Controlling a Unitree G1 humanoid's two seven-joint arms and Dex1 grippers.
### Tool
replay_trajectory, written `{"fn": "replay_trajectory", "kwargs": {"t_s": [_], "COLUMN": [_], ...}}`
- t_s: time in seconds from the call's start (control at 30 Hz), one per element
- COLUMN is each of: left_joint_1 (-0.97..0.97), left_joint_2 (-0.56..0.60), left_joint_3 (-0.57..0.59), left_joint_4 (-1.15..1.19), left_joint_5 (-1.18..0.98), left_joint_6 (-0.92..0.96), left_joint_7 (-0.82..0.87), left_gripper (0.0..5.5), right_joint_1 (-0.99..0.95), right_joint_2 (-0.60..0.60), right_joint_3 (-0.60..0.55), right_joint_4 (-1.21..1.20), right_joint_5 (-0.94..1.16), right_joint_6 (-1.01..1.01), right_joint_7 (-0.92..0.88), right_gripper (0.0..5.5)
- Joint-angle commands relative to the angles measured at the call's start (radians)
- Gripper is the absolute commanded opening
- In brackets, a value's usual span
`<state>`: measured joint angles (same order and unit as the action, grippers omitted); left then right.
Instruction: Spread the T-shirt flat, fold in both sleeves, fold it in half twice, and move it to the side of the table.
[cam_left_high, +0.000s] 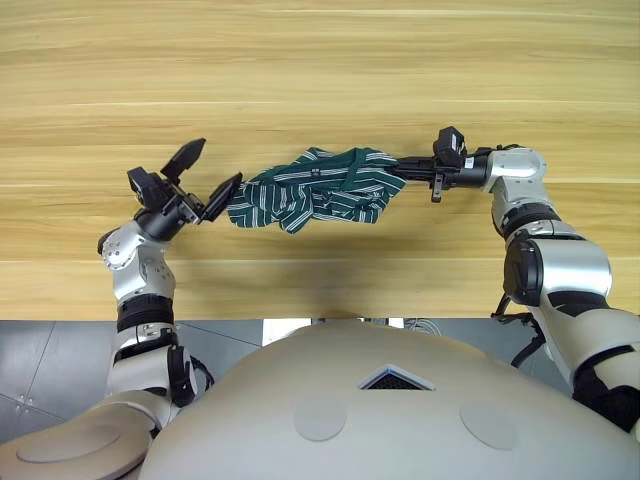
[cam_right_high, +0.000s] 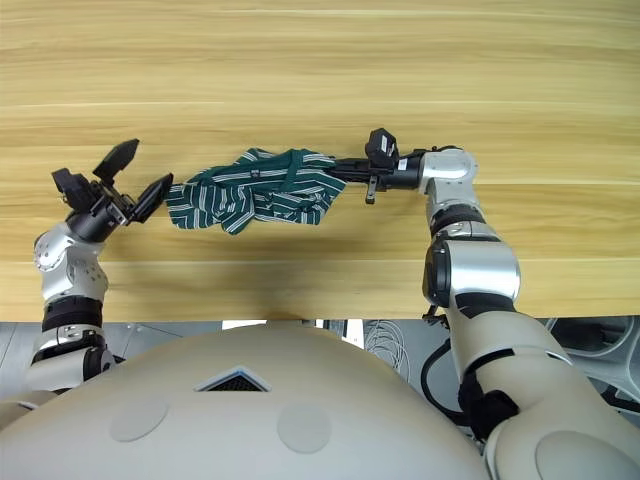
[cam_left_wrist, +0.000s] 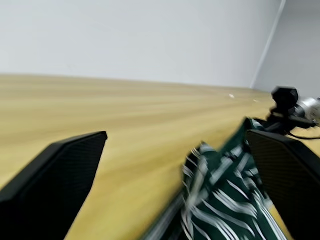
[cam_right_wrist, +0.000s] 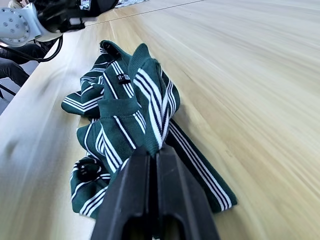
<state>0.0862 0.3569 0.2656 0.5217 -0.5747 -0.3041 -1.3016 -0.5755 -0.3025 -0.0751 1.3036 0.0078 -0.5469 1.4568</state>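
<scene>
Here, crumpled T-shirt (cam_left_high: 315, 190) on wooden table (cam_left_high: 320, 60); right jaws pinching it

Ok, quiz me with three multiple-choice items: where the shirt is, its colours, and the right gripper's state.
1. The shirt on the table is:
A. at the far edge
B. between the left gripper and the right gripper
C. hanging off the near edge

2. The shirt is:
A. green with white stripes
B. plain red
C. blue with yellow dots

3. The right gripper is:
A. open above the shirt
B. open, away from it
C. shut on the shirt's edge

Answers:
1 B, as a gripper sits at each end of the bunched shirt.
2 A, as the stripes are plain in the right wrist view.
3 C, as it pinches cloth in that view.
</scene>
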Motion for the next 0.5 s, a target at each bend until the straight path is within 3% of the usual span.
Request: {"fn": "replay_trajectory", "kwargs": {"t_s": [0.03,0.2,0.5], "left_joint_1": [0.060,0.040,-0.009], "left_joint_2": [0.030,0.009,-0.002], "left_joint_3": [-0.061,-0.085,-0.117], "left_joint_4": [-0.030,-0.021,0.043], "left_joint_5": [0.077,0.161,0.248], "left_joint_6": [0.024,0.009,-0.015], "left_joint_7": [-0.013,0.121,0.265], "left_gripper": [5.01,5.01,3.50], "right_joint_1": [-0.008,-0.012,-0.012], "right_joint_2": [-0.007,-0.003,0.001], "right_joint_3": [0.004,0.007,0.005], "right_joint_4": [-0.010,-0.014,-0.022], "right_joint_5": [-0.001,0.000,0.005], "right_joint_6": [-0.019,-0.030,-0.049], "right_joint_7": [-0.010,-0.005,0.004], "right_gripper": [0.02,0.02,0.00]}}
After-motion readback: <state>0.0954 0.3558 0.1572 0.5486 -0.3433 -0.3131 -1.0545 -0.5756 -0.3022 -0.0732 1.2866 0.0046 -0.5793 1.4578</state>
